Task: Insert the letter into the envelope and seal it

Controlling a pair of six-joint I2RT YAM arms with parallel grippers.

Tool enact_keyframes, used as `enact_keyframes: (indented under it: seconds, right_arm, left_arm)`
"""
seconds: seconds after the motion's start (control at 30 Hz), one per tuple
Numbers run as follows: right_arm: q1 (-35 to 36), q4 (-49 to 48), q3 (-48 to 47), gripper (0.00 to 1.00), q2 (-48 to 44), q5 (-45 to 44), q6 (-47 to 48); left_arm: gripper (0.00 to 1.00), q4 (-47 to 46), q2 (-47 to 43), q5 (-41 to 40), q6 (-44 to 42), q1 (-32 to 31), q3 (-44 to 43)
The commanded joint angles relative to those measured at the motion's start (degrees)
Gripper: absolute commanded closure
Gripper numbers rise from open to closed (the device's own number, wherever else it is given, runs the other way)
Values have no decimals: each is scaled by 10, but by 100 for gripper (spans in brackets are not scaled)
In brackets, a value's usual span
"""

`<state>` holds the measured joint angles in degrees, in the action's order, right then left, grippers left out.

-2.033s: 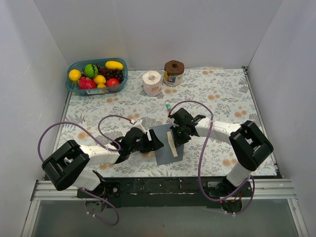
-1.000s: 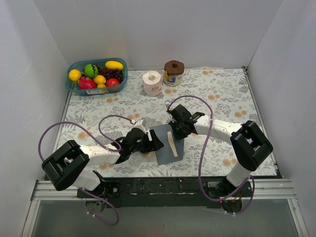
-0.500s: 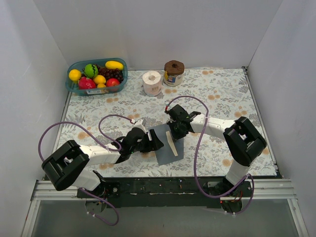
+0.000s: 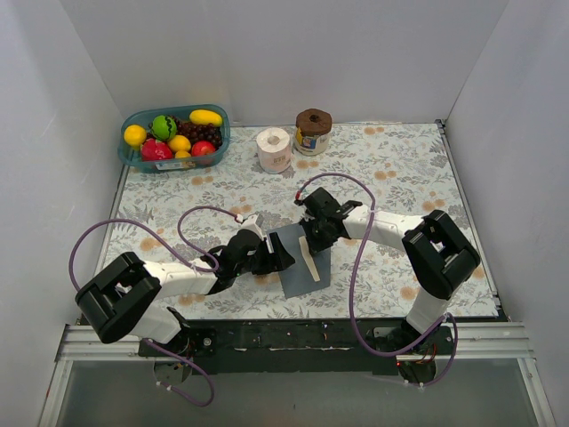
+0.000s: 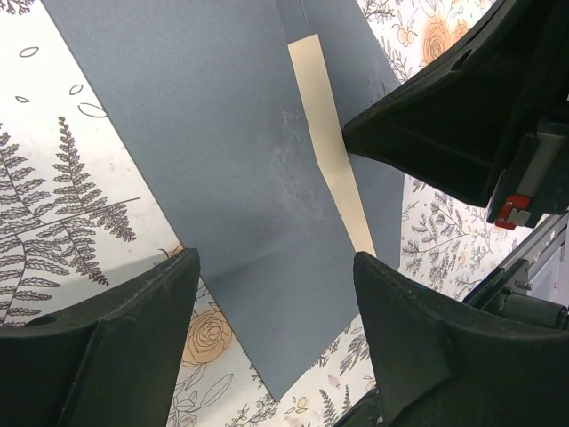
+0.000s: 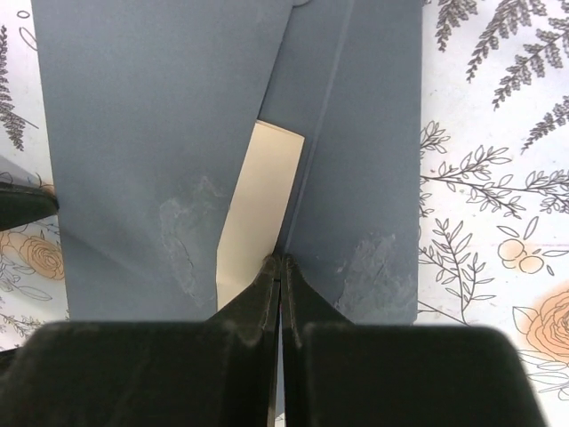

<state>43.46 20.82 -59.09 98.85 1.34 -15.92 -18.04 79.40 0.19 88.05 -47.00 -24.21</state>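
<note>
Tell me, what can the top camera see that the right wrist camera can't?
Only the top camera shows the fruit basket, the paper roll, the brown-lidded jar and both whole arms, with the left end effector at the envelope's left side. Only the right wrist camera shows, close up, the right end effector shut, its tips at the crease where the letter pokes out, and pale scuffs on the envelope. Both show the grey envelope, a strip of cream letter and the flowery table cover.
</note>
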Motion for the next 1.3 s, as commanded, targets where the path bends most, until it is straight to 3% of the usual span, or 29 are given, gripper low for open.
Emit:
enact_keyframes:
  seconds: [0.0, 0.3, 0.67, 0.87, 1.07, 1.27]
  right_arm:
    - [2, -21, 5, 99, -11, 35, 9]
    - [1, 6, -14, 99, -28, -63, 0]
    - [-31, 13, -2, 99, -137, -142, -2]
    - [-99, -1, 74, 89, -182, -113, -9]
    - [-166, -43, 154, 66, -242, -49, -19]
    - [-191, -51, 162, 60, -224, -17, -17]
  left_arm:
    - [30, 42, 13, -16, -11, -1, -3]
    - [30, 44, 15, -18, -14, -1, -5]
    - [30, 54, 10, -30, -21, -1, -6]
    - [30, 78, 10, -50, -42, -1, -30]
    - [29, 90, 5, -70, -55, 0, -37]
    - [24, 86, 20, -64, -60, 0, -47]
